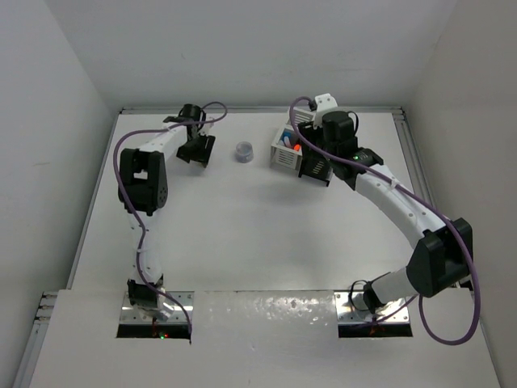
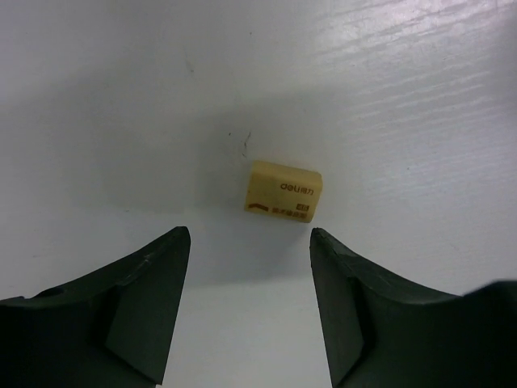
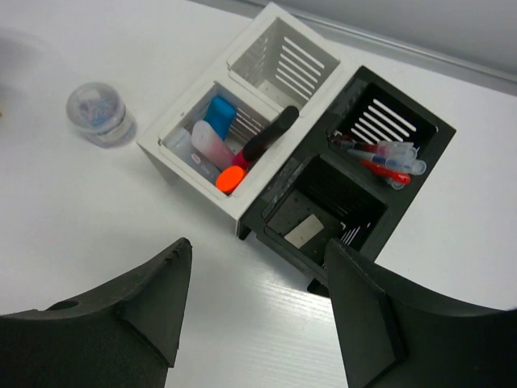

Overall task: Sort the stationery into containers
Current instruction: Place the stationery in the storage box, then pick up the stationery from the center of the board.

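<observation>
Eraser lies alone on bare worktop near the far-left corner, with free room on every side. The left gripper has its fingers spread wider than it. Round jar stands by the far edge, apart from white bin, so there's a lane on both sides. White compartment nearest the jar is packed, and a highlighter leans out over the rim. The other white compartment is free. Pens lie across one compartment of black bin. Right gripper hangs spread above the bins.

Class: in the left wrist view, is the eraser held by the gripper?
No, the eraser lies on the table ahead of the open left gripper, untouched.
</observation>
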`<action>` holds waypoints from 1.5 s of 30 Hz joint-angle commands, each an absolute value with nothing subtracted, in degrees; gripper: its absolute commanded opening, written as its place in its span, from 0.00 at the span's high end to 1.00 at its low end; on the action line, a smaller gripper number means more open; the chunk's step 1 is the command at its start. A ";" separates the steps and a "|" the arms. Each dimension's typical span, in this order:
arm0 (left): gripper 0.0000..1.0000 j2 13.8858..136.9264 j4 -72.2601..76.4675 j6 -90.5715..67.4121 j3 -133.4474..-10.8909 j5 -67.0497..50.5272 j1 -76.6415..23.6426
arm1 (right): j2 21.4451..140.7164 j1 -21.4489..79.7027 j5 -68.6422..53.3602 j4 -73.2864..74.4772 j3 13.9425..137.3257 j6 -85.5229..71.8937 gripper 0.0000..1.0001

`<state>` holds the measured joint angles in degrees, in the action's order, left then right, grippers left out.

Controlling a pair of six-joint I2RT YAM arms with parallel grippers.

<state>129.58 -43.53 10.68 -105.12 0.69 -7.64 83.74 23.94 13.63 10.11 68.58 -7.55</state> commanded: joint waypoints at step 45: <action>1.00 111.82 -44.38 31.33 -104.86 -25.12 -8.43 | 83.50 21.27 -2.90 15.39 77.08 -20.55 0.40</action>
<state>122.08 -43.75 20.97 -104.95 -15.75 -8.21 83.15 21.28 3.73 16.43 73.65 -14.85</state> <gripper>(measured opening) 0.302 0.608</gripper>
